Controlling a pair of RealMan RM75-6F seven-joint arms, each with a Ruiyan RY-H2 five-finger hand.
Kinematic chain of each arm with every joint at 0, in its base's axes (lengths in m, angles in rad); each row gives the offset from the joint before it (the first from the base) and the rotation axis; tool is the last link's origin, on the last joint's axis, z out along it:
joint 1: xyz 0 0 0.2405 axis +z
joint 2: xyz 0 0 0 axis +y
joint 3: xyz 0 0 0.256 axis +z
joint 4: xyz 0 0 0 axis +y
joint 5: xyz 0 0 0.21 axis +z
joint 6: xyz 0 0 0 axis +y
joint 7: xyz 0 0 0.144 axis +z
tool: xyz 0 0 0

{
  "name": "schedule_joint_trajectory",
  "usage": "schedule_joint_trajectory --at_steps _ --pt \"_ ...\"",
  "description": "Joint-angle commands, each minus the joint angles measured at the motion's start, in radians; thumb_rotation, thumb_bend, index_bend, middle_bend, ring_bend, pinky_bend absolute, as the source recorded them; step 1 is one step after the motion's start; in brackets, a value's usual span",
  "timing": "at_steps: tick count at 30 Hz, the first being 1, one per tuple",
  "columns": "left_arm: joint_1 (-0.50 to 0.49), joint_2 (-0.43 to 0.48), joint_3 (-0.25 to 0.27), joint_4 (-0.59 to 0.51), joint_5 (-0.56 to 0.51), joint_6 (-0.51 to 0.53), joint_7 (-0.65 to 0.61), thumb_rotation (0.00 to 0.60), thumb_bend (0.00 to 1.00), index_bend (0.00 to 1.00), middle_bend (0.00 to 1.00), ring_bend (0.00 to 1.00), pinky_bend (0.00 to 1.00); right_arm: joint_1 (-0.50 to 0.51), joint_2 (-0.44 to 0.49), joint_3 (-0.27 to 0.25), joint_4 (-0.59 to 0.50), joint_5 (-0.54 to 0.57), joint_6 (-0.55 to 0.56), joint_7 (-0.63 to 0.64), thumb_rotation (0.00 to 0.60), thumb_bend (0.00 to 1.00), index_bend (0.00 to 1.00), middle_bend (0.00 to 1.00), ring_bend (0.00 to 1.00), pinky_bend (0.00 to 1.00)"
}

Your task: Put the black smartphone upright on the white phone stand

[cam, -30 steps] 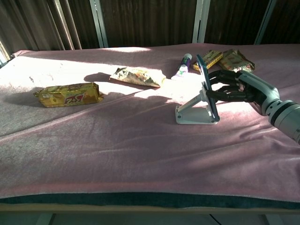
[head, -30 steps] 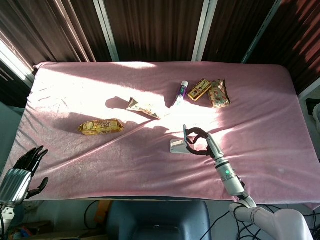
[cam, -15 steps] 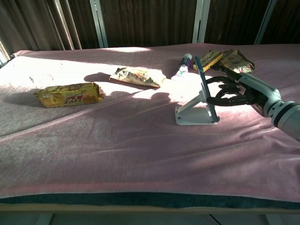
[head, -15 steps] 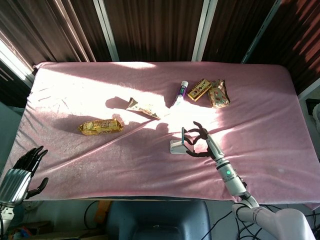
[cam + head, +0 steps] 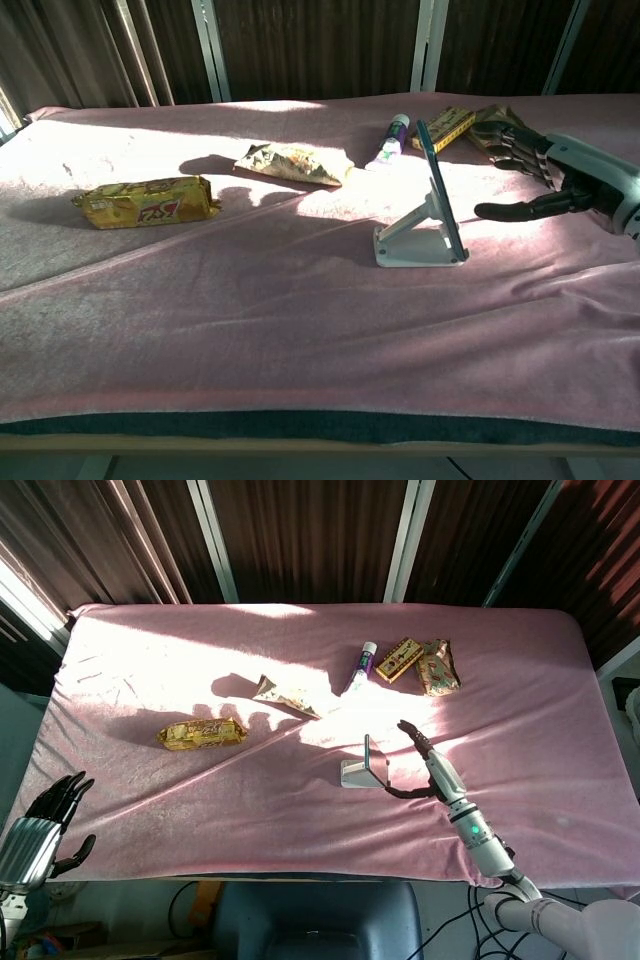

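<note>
The black smartphone [image 5: 437, 185] stands upright, leaning on the white phone stand [image 5: 412, 240], right of the table's middle; in the head view the smartphone [image 5: 370, 756] rises from the stand [image 5: 356, 774]. My right hand [image 5: 545, 178] hovers to the right of the phone with fingers spread, holding nothing and clear of it; the head view shows the right hand [image 5: 428, 762] the same way. My left hand [image 5: 45, 820] hangs off the table's front left corner, fingers loosely apart and empty.
On the pink cloth [image 5: 180, 790] lie a yellow biscuit pack [image 5: 148, 202], a crumpled snack bag [image 5: 292, 162], a white and purple tube [image 5: 391, 141], and two snack packets [image 5: 470, 124] at the back right. Dark curtains stand behind the table.
My right hand has let go of the smartphone, spread its fingers and drawn back to the right. The phone stays upright on the stand. The left hand has not moved.
</note>
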Motion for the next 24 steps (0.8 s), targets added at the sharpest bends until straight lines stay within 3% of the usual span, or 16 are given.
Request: schedule_joint_trajectory --at_steps 1,5,8,11,15,24 --pt "0.0 0.0 0.0 -0.001 -0.001 -0.002 0.003 0.6 0.36 0.0 0.01 0.02 0.16 -0.096 0.181 -0.068 -0.198 -0.039 0.104 -0.354 0.6 0.16 0.0 0.01 0.0 0.0" --pt "0.0 -0.005 0.001 -0.004 0.003 0.0 0.018 0.6 0.36 0.0 0.01 0.02 0.16 -0.23 0.369 -0.143 -0.45 0.011 0.167 -0.867 0.6 0.15 0.0 0.0 0.0 0.0" --pt "0.003 -0.009 0.002 -0.005 0.007 0.006 0.029 0.6 0.36 0.0 0.01 0.02 0.16 -0.339 0.4 -0.162 -0.547 0.059 0.285 -1.115 0.6 0.16 0.0 0.0 0.0 0.0" --pt "0.005 -0.014 0.003 -0.006 0.006 0.005 0.045 0.6 0.36 0.0 0.0 0.02 0.16 -0.411 0.378 -0.154 -0.543 0.064 0.386 -1.122 0.6 0.16 0.0 0.0 0.0 0.0" --pt "0.003 -0.02 0.004 -0.01 0.007 -0.003 0.065 0.6 0.36 0.0 0.0 0.02 0.16 -0.437 0.384 -0.151 -0.527 0.036 0.423 -1.124 0.6 0.15 0.0 0.0 0.0 0.0" --pt "-0.003 -0.034 0.01 -0.011 0.019 -0.015 0.107 0.6 0.36 0.0 0.0 0.02 0.15 -0.444 0.398 -0.138 -0.535 0.014 0.393 -1.099 0.6 0.16 0.0 0.0 0.0 0.0"
